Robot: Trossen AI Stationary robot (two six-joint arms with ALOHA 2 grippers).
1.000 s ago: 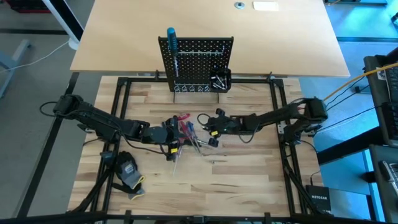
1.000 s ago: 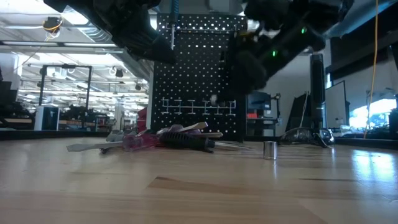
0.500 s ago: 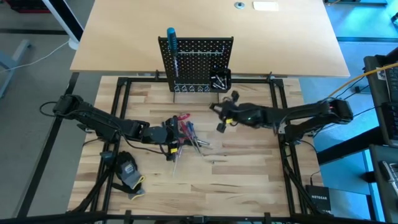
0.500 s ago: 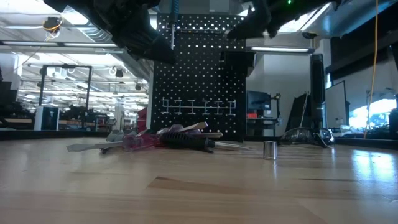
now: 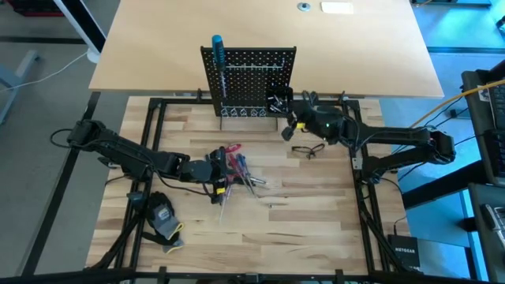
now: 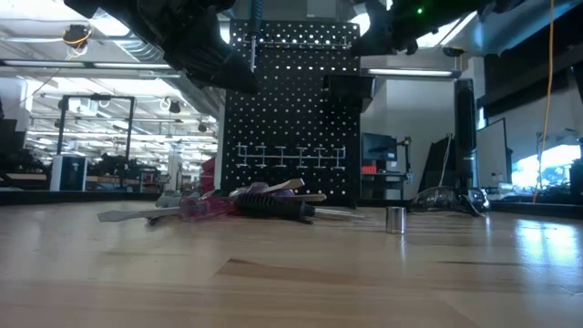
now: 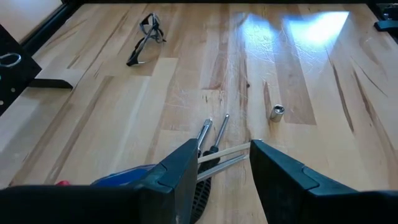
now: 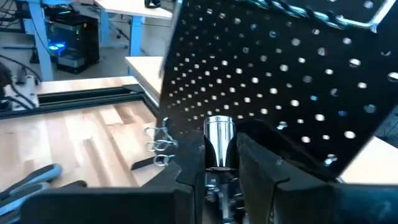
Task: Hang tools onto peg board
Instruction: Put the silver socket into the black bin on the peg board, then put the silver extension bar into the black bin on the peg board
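Tools, slim red- and blue-handled screwdrivers, lie heaped mid-table under the parted left gripper; farther off, the right gripper pinches a silver socket bit over the black perforated peg board's bin, where misalignment could spill it.

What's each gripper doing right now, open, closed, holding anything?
Left gripper: open, empty, over the tool pile.
Right gripper: shut on a silver bit, at the peg board.
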